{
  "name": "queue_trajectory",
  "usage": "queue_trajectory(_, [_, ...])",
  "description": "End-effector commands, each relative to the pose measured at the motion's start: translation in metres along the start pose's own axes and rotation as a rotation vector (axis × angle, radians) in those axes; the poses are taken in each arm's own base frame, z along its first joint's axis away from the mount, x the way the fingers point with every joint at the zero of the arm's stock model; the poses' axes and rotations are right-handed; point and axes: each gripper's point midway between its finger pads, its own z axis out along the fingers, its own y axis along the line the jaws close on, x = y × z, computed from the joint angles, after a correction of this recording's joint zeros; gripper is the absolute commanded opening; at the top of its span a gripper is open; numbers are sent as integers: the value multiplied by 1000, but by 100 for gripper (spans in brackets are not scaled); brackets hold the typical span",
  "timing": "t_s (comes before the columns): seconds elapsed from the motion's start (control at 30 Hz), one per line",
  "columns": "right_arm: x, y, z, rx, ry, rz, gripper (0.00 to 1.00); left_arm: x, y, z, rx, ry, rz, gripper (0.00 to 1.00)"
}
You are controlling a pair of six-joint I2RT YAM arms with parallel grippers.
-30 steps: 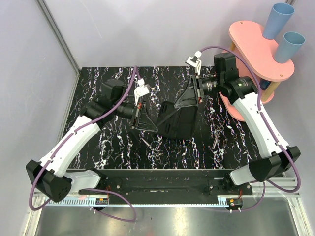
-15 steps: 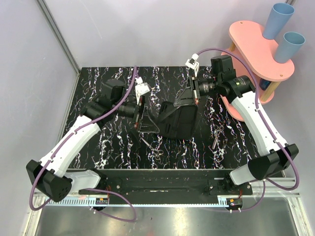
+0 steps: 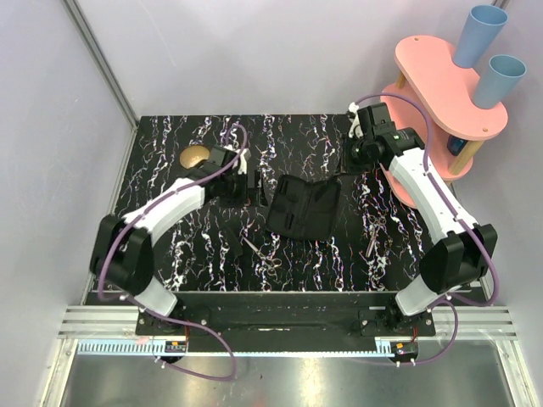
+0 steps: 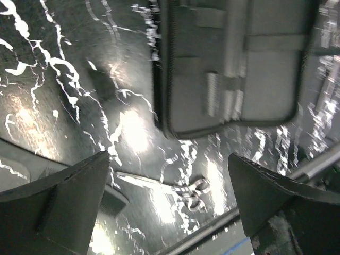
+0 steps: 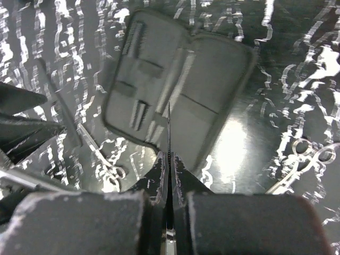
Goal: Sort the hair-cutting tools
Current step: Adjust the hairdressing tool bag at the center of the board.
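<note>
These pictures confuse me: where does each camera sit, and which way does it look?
Top external: above, behind the bases, looking down on the table; left arm and right arm show.
Left wrist: on the left arm, looking down at the black case and scissors; its open left gripper shows.
Right wrist: on the right arm, looking down at the case; its shut right gripper shows.
All share the case.

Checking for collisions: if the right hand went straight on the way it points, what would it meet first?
Most likely the open black case: the shut right hand aims at its near edge, though the gap between them is hard to judge.
</note>
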Motion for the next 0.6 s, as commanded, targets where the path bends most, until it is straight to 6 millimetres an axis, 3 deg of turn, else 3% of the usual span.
queue_trajectory(0.0, [-16,-31,-23,189,-139,30,0,-23,19,51,-76,-22,-87,96])
queue_trajectory(0.07, [-14,-34,-24,198,-145,32,0,-30,17,63,-67,-14,-92,94])
queue_trajectory(0.2, [-14,-43,-30,236,-169,49,0,-20,27,92,-80,62,-106,89])
queue_trajectory(0.33, [-16,-44,-29,225,-175,57,0,-14,26,102,-49,105,-106,84])
queue_trajectory(0.57, [-26,-47,-23,219,-182,67,0,12,19,113,44,234,-90,62])
